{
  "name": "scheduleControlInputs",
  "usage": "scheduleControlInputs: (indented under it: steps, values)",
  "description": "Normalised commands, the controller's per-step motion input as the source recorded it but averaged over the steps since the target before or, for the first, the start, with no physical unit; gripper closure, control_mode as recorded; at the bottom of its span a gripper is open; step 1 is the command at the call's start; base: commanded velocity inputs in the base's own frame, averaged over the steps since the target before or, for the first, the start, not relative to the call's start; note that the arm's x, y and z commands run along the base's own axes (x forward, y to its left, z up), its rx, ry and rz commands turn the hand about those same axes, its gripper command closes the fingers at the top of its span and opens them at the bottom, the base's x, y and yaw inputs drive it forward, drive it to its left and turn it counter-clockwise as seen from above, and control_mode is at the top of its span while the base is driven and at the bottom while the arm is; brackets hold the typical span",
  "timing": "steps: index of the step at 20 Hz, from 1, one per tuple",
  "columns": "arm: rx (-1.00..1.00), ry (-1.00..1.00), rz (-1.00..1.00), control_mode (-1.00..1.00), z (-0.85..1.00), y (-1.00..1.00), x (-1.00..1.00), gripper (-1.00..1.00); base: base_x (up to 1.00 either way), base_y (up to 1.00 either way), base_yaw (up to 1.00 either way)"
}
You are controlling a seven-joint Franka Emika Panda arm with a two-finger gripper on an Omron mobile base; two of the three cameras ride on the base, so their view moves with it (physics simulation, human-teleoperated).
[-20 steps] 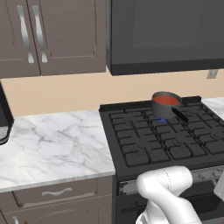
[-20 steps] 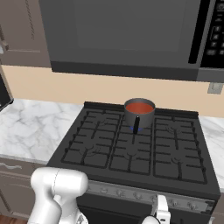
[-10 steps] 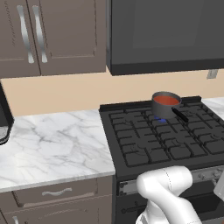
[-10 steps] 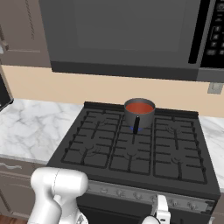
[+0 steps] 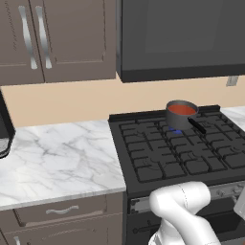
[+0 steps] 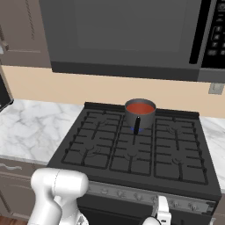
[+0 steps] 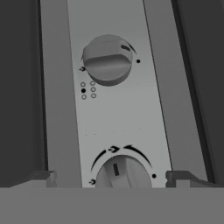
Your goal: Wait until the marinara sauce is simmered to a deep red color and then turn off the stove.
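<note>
The marinara sauce (image 5: 182, 109) (image 6: 140, 107) looks orange-red in a small dark grey saucepan (image 5: 178, 118) on a rear burner of the stove (image 5: 158, 158) (image 6: 132, 151). A blue flame (image 6: 132, 129) shows under the pan, whose black handle points to the front. In the hand view my gripper (image 7: 113, 178) is open close to the stove's silvery knob strip (image 7: 131, 109). Its fingertips (image 7: 41, 177) stand wide on either side of the lower knob (image 7: 123, 174), apart from it. A second knob (image 7: 107, 59) sits further up the strip.
A dark microwave (image 5: 182, 38) (image 6: 123, 35) hangs over the stove. A white marble counter (image 5: 57, 158) runs to the left, with a black appliance (image 5: 4, 129) at its far edge. Brown cabinets (image 5: 57, 38) hang above it, and drawers sit below.
</note>
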Motion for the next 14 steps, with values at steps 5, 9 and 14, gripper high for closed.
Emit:
scheduleControlInputs:
  steps: [5,9,14]
  values:
    - [0.00,0.00,0.00,-1.00,0.00,0.00,0.00,-1.00,0.00,0.00,0.00]
    - [0.00,0.00,0.00,-1.00,0.00,0.11,0.00,-1.00,0.00,0.00,0.00]
    - [0.00,0.00,0.00,-1.00,0.00,0.01,0.00,-1.00,0.00,0.00,0.00]
